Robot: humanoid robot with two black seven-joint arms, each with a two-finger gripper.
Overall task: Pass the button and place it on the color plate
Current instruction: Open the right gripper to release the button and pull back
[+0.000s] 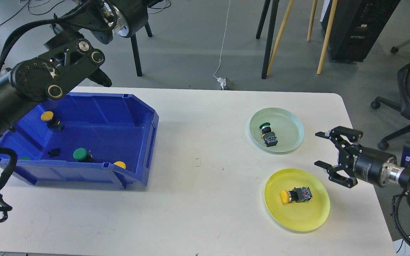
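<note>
A yellow button (295,195) lay on its side in the yellow plate (311,220) on the white counter (205,199). The right pincer (319,149) hung released and empty just beside that plate. The left pincer (100,76) was out of view beyond the blue bin (148,142); its state could not be told.

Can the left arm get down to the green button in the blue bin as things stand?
Probably yes. The green button lies uncovered on the floor of the open-topped blue bin, apart from the yellow buttons, with nothing above it. The left end effector is well beyond the bin's far rim, its fingers out of view.
</note>
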